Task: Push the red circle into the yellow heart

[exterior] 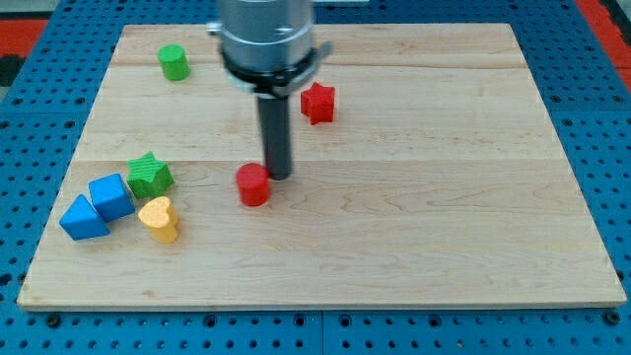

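Your small red circle block (253,184) sits mid-surface (414,227); my tip (279,177) touches its right side. No jaws here. Push slowly toward the left edge, aiming at the yellow heart block (159,218).

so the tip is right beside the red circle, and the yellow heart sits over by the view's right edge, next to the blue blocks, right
Not quite. The yellow heart sits near the view's left edge, not the right, as the camera view shows. The rest holds: my tip is right beside the red circle, at its upper right, and the heart lies next to the blue blocks.
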Available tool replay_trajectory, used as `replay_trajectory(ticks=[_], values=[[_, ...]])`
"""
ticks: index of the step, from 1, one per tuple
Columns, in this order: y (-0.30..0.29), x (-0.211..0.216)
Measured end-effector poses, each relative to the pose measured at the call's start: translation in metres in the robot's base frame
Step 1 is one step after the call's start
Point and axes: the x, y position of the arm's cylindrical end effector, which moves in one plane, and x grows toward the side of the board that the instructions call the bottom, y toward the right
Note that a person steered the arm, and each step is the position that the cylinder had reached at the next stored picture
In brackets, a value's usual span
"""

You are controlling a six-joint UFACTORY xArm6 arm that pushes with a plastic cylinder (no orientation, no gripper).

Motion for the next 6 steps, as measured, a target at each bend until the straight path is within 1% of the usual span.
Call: replay_trajectory(ticks=[1, 2, 3, 4, 5, 6], values=[[-0.069, 0.004], [-0.004, 0.001], [-0.011, 0.02], [-0.055, 0.034], [-0.06, 0.034], [0.047, 0.011]])
